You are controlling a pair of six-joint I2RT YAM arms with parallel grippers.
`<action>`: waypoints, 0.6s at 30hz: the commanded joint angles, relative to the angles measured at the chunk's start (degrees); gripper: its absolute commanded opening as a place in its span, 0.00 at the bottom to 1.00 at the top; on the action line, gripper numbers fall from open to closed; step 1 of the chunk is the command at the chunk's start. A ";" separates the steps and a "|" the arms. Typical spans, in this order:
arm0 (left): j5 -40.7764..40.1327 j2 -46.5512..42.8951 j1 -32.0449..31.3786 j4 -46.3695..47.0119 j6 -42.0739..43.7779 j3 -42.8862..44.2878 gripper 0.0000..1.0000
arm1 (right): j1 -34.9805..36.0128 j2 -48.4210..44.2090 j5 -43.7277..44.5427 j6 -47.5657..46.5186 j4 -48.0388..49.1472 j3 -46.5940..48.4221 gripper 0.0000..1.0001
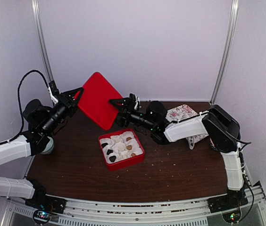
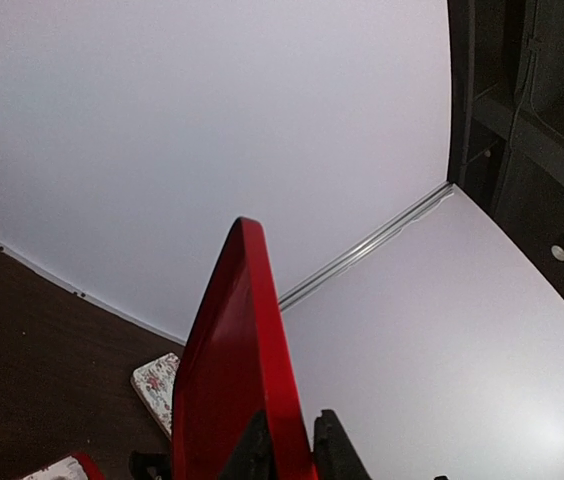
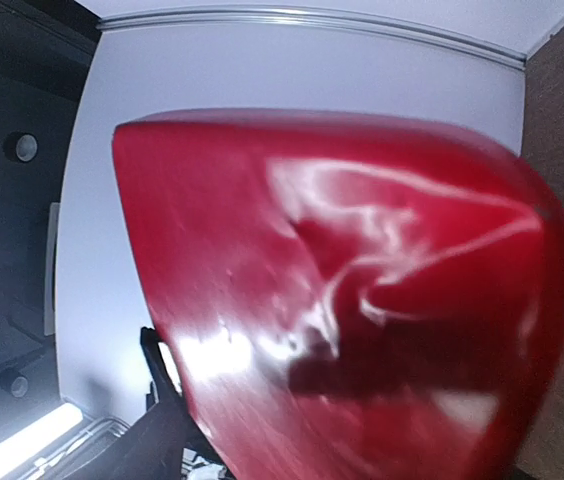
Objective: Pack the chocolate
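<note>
The chocolate lies in an open red box at the table's middle: dark lumps and tan lumps among white paper cups. The red lid hangs tilted in the air above and behind the box. My left gripper is shut on the lid's left edge; the left wrist view shows the lid edge-on between the fingers. My right gripper is open at the lid's right edge. In the right wrist view the lid fills the frame and only one finger shows.
A flowered flat pouch lies at the back right under the right arm, and shows in the left wrist view. A pale round object sits by the left arm. Crumbs dot the dark wood table. White walls enclose the back and sides.
</note>
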 commanded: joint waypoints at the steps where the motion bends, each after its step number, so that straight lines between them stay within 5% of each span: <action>1: -1.60 -0.09 -1.23 6.82 -1.24 1.65 0.17 | 0.56 1.46 -0.17 2.99 7.94 2.83 0.70; 5: -3.36 -1.80 -1.27 4.17 -1.34 0.22 0.20 | 0.40 0.61 -0.30 4.15 10.18 1.14 0.49; 10: -4.92 -5.56 -1.42 -10.30 1.37 0.06 0.28 | -0.29 -1.53 -1.14 4.97 9.49 -1.89 0.21; 18: -7.65 -12.45 -1.43 -29.05 4.67 -3.04 0.56 | -2.81 -4.19 -7.64 6.83 7.64 -5.20 0.11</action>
